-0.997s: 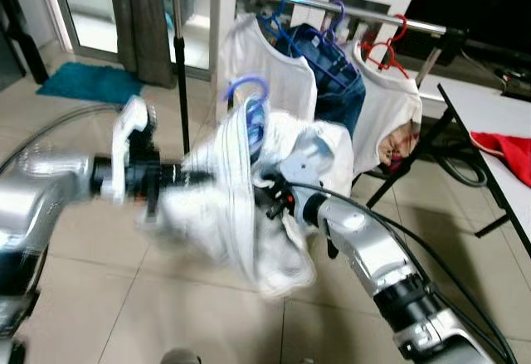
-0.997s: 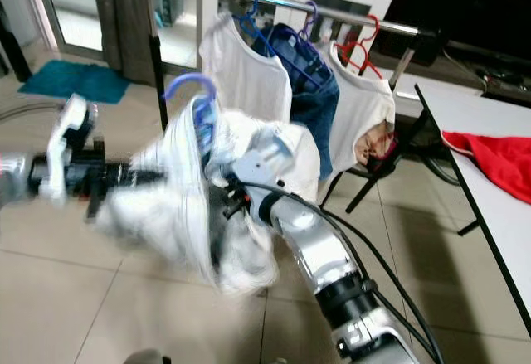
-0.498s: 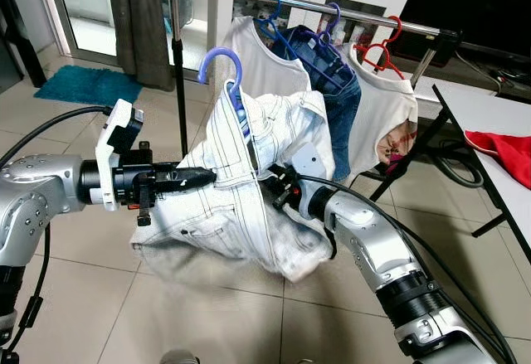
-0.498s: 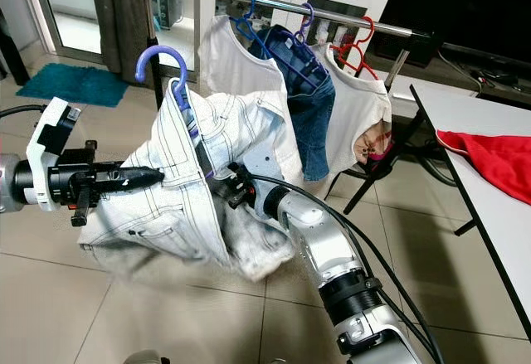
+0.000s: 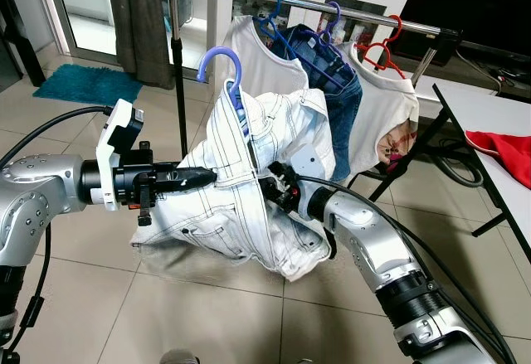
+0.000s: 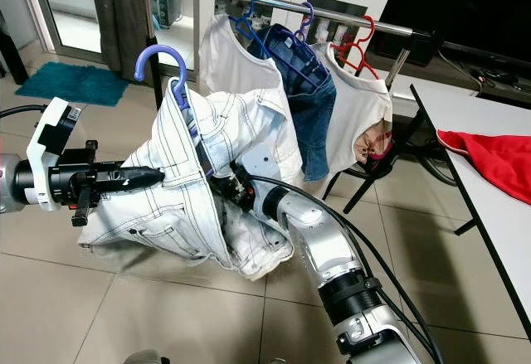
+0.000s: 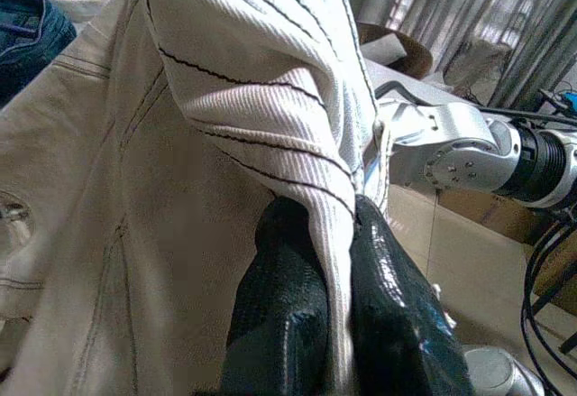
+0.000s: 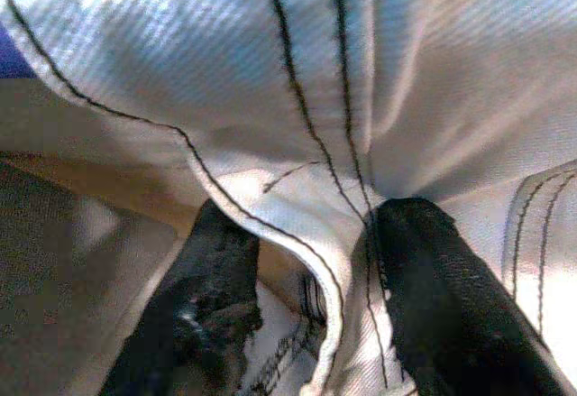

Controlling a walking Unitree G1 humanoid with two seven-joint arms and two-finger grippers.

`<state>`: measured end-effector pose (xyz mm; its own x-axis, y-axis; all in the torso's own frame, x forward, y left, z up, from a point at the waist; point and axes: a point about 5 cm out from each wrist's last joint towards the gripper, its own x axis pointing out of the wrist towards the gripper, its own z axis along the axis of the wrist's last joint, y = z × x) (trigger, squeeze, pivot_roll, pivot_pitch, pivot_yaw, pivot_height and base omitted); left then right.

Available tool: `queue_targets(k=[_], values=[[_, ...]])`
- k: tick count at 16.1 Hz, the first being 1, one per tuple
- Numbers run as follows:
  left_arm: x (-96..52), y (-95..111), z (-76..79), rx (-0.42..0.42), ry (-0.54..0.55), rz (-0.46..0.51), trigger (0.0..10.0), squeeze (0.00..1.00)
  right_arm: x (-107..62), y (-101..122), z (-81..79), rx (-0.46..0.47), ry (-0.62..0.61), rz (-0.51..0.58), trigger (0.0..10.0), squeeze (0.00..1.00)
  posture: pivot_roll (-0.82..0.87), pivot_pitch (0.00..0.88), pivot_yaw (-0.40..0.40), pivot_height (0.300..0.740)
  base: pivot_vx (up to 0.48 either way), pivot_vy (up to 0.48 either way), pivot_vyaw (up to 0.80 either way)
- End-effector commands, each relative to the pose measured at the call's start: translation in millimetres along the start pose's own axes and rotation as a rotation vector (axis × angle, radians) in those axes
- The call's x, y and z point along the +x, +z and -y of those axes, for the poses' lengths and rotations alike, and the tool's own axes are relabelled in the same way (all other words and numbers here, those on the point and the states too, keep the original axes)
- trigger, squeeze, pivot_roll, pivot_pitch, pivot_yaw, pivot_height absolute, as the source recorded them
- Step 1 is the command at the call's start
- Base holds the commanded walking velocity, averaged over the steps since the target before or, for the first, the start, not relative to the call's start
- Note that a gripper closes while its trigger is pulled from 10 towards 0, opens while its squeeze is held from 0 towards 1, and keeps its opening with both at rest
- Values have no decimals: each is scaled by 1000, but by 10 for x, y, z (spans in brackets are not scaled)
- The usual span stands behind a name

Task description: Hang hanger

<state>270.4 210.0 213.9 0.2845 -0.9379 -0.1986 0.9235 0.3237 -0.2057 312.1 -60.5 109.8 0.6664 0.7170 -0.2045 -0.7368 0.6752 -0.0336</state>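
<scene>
Left tool (image 5: 203, 177) is closed on a fold of the white jeans (image 5: 241, 206), its black fingers (image 7: 279, 324) pinching the cloth between them. Right tool (image 8: 306, 315) grips the same jeans from the other side, cloth bunched between its fingers (image 8: 433, 288). Those jeans hang on a purple hanger (image 5: 222, 65), held up between both arms, in front of and below the rack (image 5: 307, 3). On that rack hang two white shirts (image 5: 265, 70) and blue jeans (image 5: 336, 90). Red cloth (image 5: 502, 144) lies on the tabletop (image 5: 489, 107).
</scene>
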Motion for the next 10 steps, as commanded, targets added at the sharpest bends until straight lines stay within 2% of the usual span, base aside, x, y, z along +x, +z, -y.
queue_targets(k=[1,5,7,10], values=[[1,179,52,100,-29,63,0,0,-26,-65,12,20,-4,-21,10000,1000,60,0,-141,740,0,0,0],[1,179,52,100,-29,63,0,0,-26,-65,12,20,-4,-21,10000,1000,60,0,-141,740,0,0,0],[-231,14,-281,219,274,-89,0,0,-519,62,245,18,237,54,10000,1000,40,0,-126,740,0,0,0],[-211,-29,-311,226,294,-105,0,0,-577,55,257,25,255,51,10000,1000,38,0,-119,740,0,0,0]])
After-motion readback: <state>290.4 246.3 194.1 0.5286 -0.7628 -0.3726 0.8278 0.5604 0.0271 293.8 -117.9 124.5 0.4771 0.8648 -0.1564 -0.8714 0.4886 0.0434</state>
